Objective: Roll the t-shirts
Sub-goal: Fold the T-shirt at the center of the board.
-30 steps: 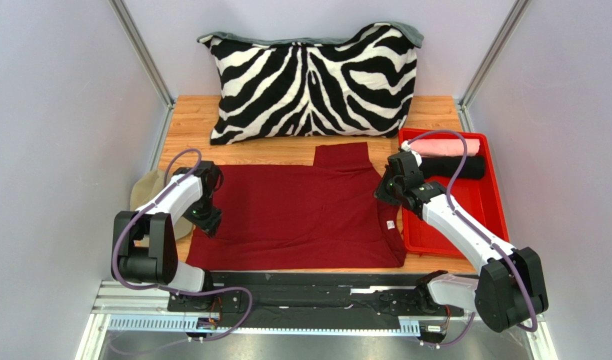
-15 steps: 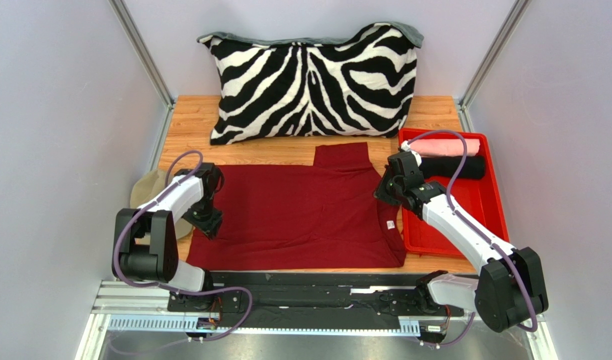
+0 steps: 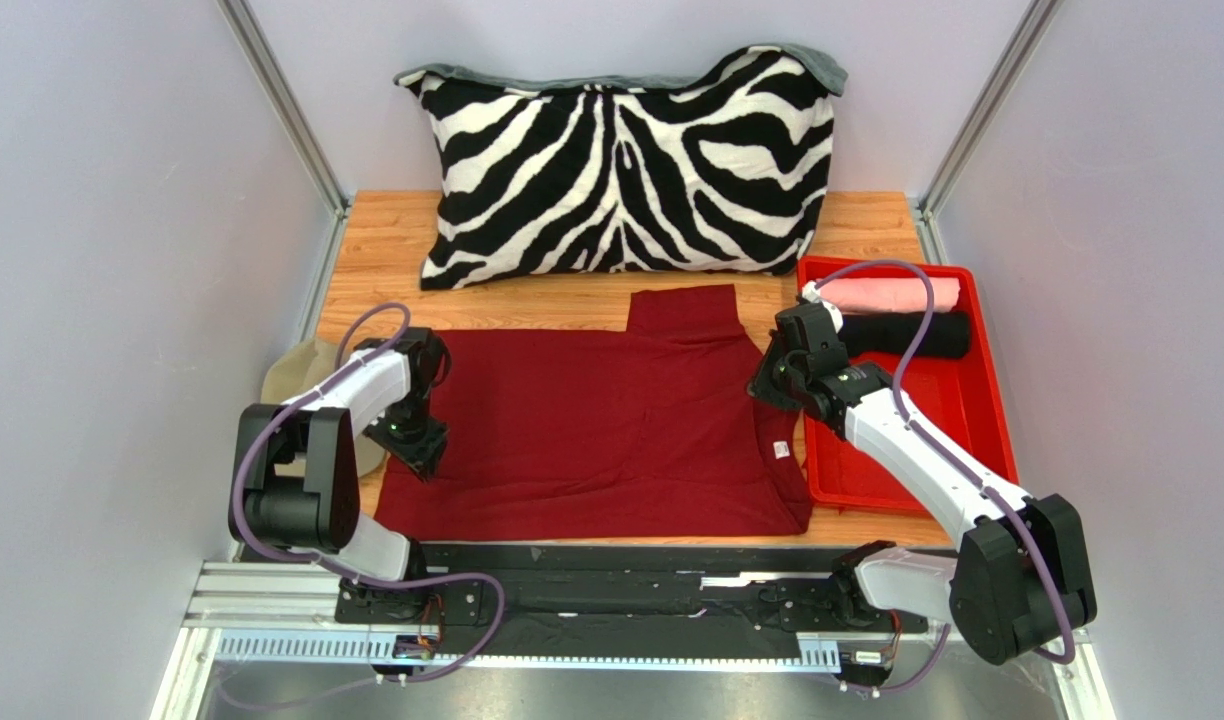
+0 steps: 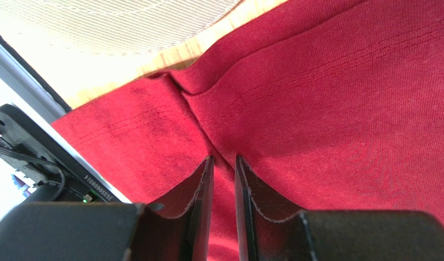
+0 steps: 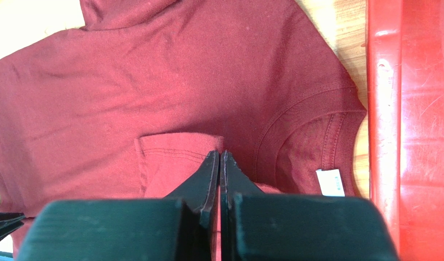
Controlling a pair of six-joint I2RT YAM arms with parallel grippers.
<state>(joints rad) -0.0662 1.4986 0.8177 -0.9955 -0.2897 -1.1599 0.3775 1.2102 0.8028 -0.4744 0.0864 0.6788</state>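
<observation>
Maroon t-shirt (image 3: pixel 603 428) lies spread on the wooden table (image 3: pixel 573 300), collar toward the red tray (image 3: pixel 971 405), near sleeve folded inward. The left gripper (image 4: pixel 223 159), arm bent low, sits at the shirt's left edge with its jaws a narrow slit apart over a crease; whether it pinches cloth I cannot tell. The right gripper (image 5: pixel 219 154) is beside the collar, jaws pressed together. A rolled pink shirt (image 3: pixel 911 294) and a rolled black shirt (image 3: pixel 911 333) lie in the tray. A zebra-striped pillow (image 3: pixel 626 158) leans behind, and a khaki cap (image 3: pixel 291 383) sits at left.
</observation>
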